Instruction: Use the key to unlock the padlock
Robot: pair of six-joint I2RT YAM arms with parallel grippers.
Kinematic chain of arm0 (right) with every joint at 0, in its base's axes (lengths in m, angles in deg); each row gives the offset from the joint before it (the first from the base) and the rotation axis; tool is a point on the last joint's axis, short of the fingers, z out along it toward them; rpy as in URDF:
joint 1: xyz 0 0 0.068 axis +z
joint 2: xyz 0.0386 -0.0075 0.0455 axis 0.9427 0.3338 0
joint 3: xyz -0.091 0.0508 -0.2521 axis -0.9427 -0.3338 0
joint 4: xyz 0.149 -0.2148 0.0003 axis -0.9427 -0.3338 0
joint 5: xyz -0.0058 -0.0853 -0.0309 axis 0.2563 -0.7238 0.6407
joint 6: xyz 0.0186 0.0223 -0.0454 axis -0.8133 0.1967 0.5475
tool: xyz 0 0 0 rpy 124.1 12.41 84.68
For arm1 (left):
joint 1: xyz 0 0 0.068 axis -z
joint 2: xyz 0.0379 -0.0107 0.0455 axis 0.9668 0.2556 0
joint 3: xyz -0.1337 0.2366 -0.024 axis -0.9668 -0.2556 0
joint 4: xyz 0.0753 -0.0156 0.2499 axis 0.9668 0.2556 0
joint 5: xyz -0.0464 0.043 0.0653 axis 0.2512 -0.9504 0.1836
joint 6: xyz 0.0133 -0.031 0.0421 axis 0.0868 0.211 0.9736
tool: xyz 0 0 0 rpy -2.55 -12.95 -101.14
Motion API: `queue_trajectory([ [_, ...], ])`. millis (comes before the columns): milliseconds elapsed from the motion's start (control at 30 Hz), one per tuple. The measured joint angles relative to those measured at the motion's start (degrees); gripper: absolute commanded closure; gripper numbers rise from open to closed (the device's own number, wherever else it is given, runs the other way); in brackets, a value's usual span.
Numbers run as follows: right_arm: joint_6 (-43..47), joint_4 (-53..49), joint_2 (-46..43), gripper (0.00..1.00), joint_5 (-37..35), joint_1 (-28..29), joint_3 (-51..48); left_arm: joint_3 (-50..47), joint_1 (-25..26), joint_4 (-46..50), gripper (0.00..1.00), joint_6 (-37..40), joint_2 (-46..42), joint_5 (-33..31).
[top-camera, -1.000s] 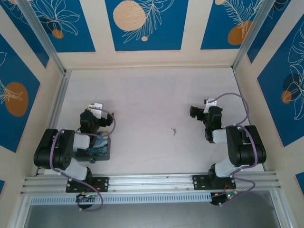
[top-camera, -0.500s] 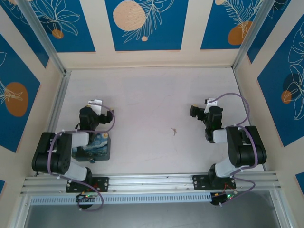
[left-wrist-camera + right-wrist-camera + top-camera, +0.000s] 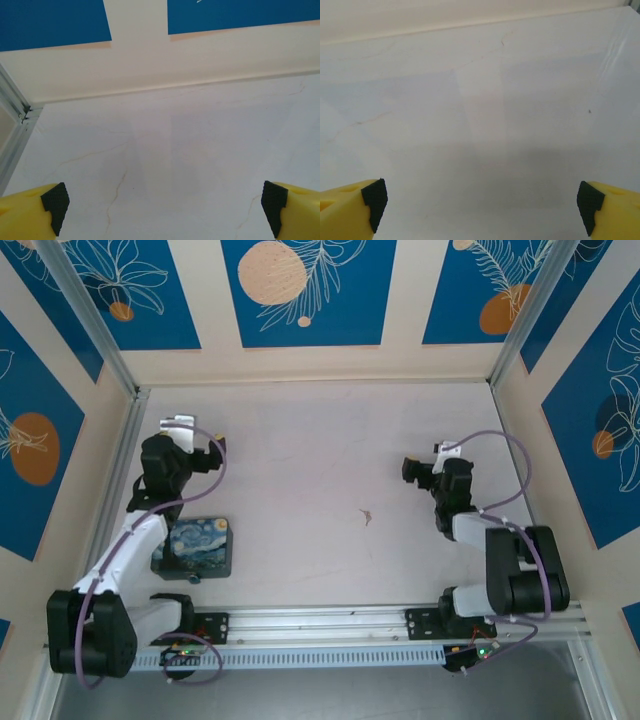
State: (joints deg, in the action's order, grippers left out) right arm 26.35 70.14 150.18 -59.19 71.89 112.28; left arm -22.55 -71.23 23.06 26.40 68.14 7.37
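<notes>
We see the left claw [image 3: 161,202] spread wide with nothing in it: its yellow fingers with black pads [image 3: 55,200] stand at the two lower corners of the wrist view, and between them is bare white table [image 3: 300,430]. It faces the cream back wall [image 3: 150,65] and the metal rail [image 3: 14,135] at the left edge. The right claw [image 3: 480,200] is just as wide apart and also empty, with plain tabletop between its black pads [image 3: 374,197]. From above, the left arm [image 3: 125,540] reaches out along the left side of the table, and its head is past the painted tin [image 3: 195,545], toward the far left corner. The right arm [image 3: 505,550] is folded closer to its base on the right side. The key [image 3: 367,516] is a thin tan sliver lying flat on open table near the middle. It is between the two arms, somewhat nearer the right one and well apart from both claws. The padlock [image 3: 192,579] is a tiny dark bluish speck at the near edge of the tin. It is too small for us to tell whether it touches the tin, or how its shackle stands. Neither claw is near it.
</notes>
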Motion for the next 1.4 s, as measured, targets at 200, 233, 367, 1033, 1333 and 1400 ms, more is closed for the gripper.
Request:
queue_trajectory([
  [200,-9.38,-23.74,-4.17,0.01,4.44,-3.76,24.68,3.74,-0.04,15.32,0.0,-6.78,-2.78,-3.54],
  [233,-11.02,-27.39,-3.65,0.01,5.33,-4.26,28.94,5.29,-0.13,19.3,0.0,-8.55,-2.75,-4.92],
  [367,-15.67,-36.83,-1.42,0.01,12.52,-4.87,37.64,10.34,-1.84,30.27,0.0,-15.17,-2.75,-8.5],
  [1033,-25.97,-54.4,-13.05,0.01,21.84,21.81,25.03,-5.64,-17.09,48.3,0.0,-38.18,-11.19,-2.67],
  [1333,-30.36,-56.87,-14.27,0.0,17.62,36.65,24.02,-14.88,-12.0,42.53,0.0,-44.57,-19.76,6.54],
  [1400,-31.65,-57.05,-14.25,0.0,16.94,38.29,23.54,-16.0,-8.5,41.4,0.0,-46.95,-21.55,7.23],
])
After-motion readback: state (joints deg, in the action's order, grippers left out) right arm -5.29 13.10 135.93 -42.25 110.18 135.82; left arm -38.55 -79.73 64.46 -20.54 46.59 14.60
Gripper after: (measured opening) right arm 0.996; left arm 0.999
